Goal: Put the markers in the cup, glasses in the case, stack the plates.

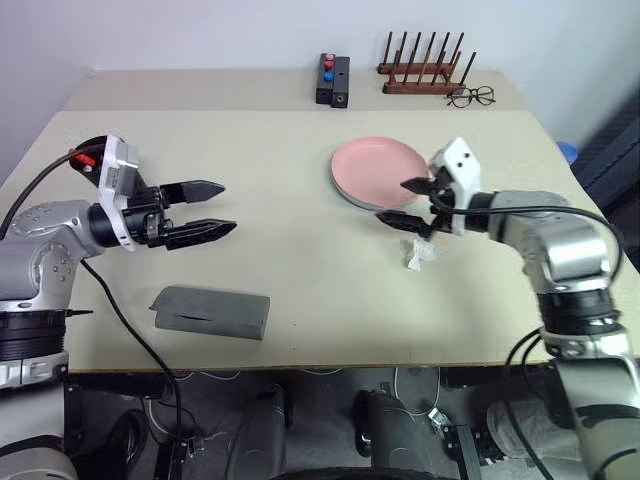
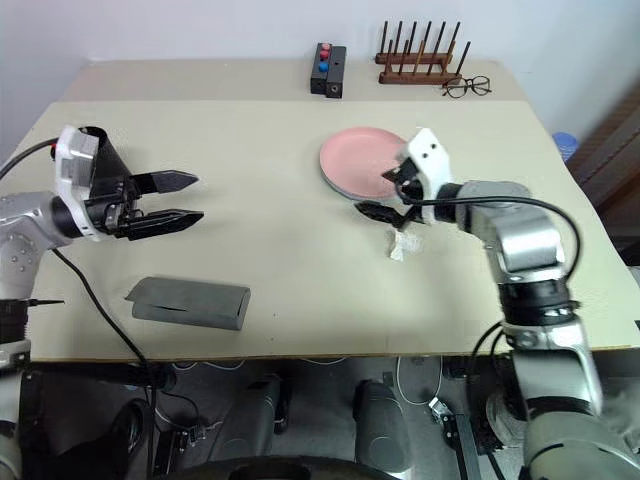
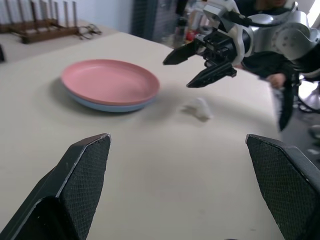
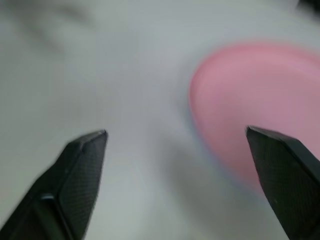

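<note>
Nearest the tabletop [image 1: 300, 290] edge, on the robot's left: grey case [image 1: 211, 313], lid closed, lying flat. Farther in, left claw [image 1: 218, 208] hovering, fingers apart, empty. Across on the right, right claw [image 1: 405, 201] likewise spread wide and empty, just above a small white crumpled scrap [image 1: 417, 252], beside the plates [image 1: 372, 172], pink stacked on light blue. Farthest back: black box with red and blue buttons [image 1: 333, 80], wooden rack [image 1: 422, 72], wire-framed eyeglasses [image 1: 470, 97].
</note>
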